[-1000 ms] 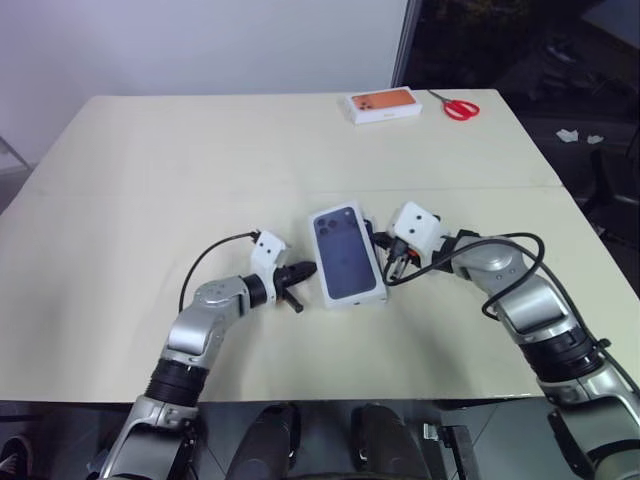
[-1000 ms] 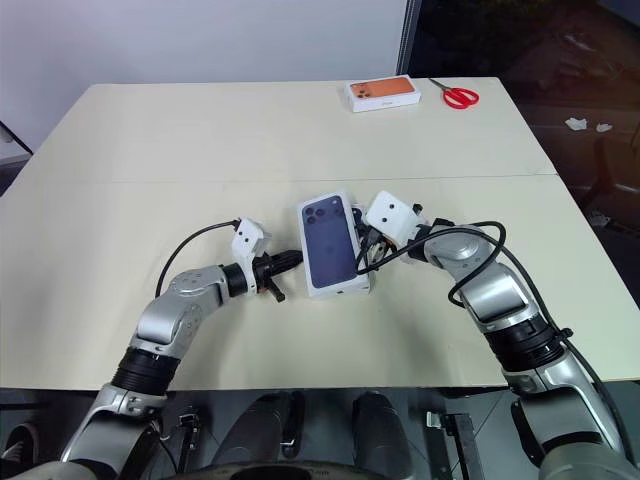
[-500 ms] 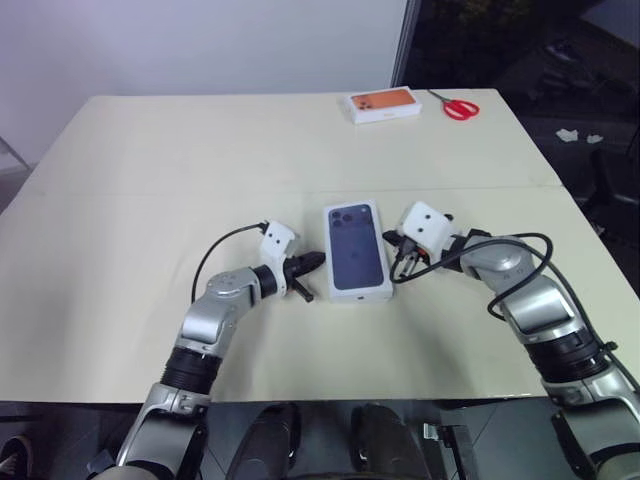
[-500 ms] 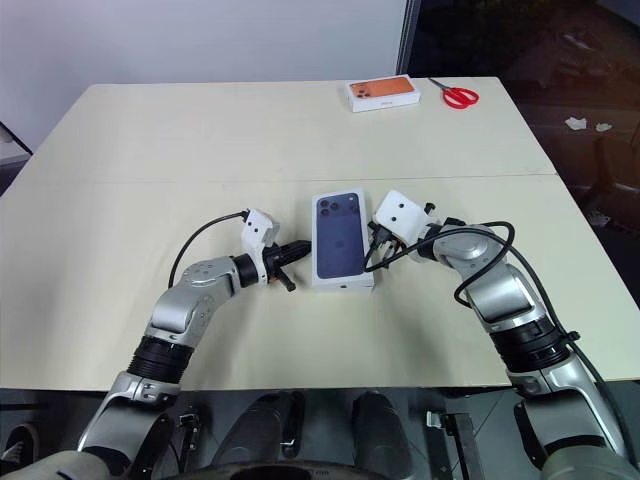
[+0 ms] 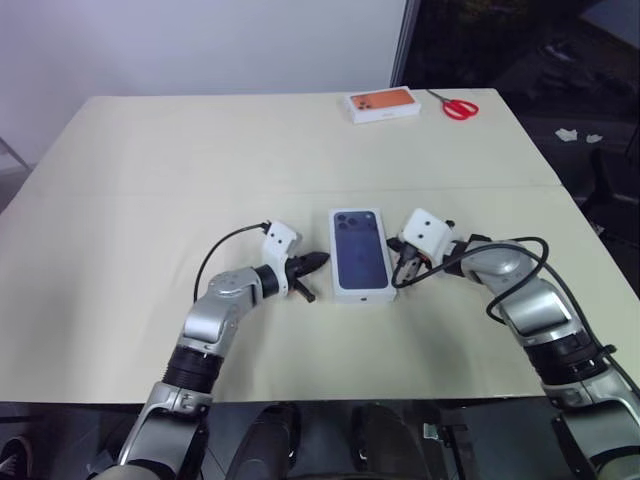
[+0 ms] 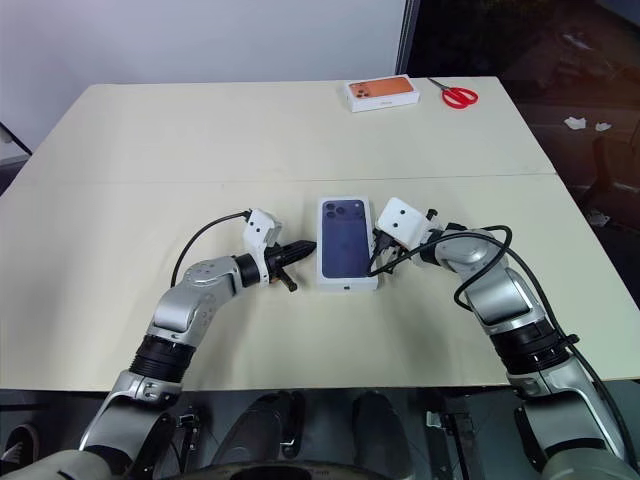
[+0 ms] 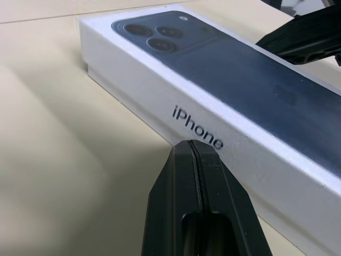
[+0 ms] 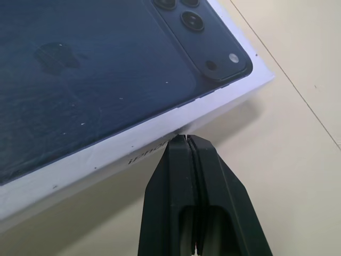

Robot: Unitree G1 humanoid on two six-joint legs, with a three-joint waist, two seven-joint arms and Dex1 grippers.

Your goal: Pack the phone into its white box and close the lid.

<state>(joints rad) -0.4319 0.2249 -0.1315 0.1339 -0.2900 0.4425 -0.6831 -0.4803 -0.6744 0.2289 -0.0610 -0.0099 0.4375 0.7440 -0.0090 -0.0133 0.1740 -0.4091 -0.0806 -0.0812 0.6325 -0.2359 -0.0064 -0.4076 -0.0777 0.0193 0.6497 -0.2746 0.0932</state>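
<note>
Pale beige tabletop (image 5: 150,160) fills the head views, with a faint seam running left to right across its middle and a dark room beyond the far right corner. Near the middle, the lid (image 5: 361,254) sits closed down over the white box, its printed dark blue phone facing up with the camera lenses at the far end; the phone itself and the tray are hidden beneath it. The left gripper (image 5: 313,262) lies just to the left of the lid, fingers clenched together and holding nothing, and the right gripper (image 5: 398,270) sits just to the right, likewise pinched closed and empty. From the head views, contact with the lid cannot be judged. The left wrist view adds what those miss: black lettering on the lid's white side wall, the closed fingertips (image 7: 195,154) right at that wall, and the other gripper as a dark shape beyond the lid. The right wrist view shows its own closed tips at the opposite side wall, near the lens end. Far off, an orange-topped box (image 5: 384,105) lies by the far edge, with red scissors (image 5: 455,107) to its right.
</note>
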